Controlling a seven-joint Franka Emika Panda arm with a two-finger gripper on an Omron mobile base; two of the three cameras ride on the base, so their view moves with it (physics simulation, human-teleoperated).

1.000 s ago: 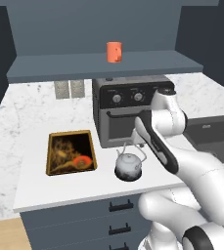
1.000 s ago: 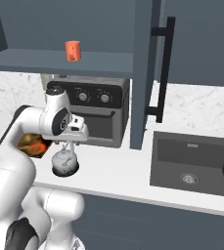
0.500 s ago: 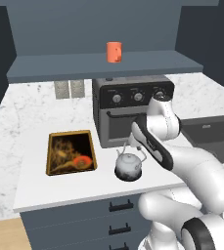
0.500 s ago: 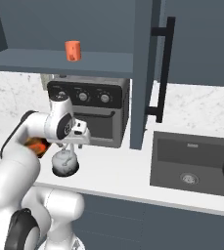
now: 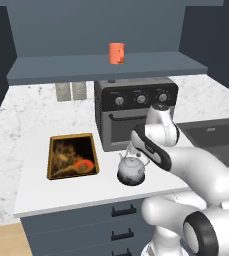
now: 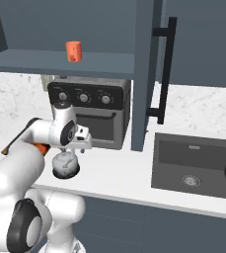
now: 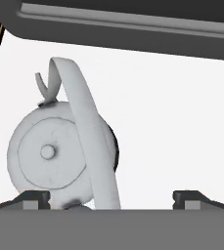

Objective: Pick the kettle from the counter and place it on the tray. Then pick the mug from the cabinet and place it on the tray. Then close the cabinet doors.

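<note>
Silver kettle [image 7: 55, 156] below gripper [image 7: 111, 197], nearer one fingertip [image 7: 33, 197]; fingers wide apart, nothing held.

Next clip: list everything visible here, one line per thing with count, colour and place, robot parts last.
kettle: one, silver-grey, on the counter in front of the oven, right of the tray.
tray: one, dark brown with yellow rim, on the counter left of the kettle.
round patch: one, orange-red, printed on the tray.
mug: one, orange-red, on the cabinet shelf above the oven.
oven: one, black, on the counter.
counter: one, white marble.
cabinet door: one seen, grey-blue, open, black bar handle.
sink: one, dark, right of the oven.
drawer fronts: grey-blue, under the counter.
gripper: one, open, just above the kettle.
</note>
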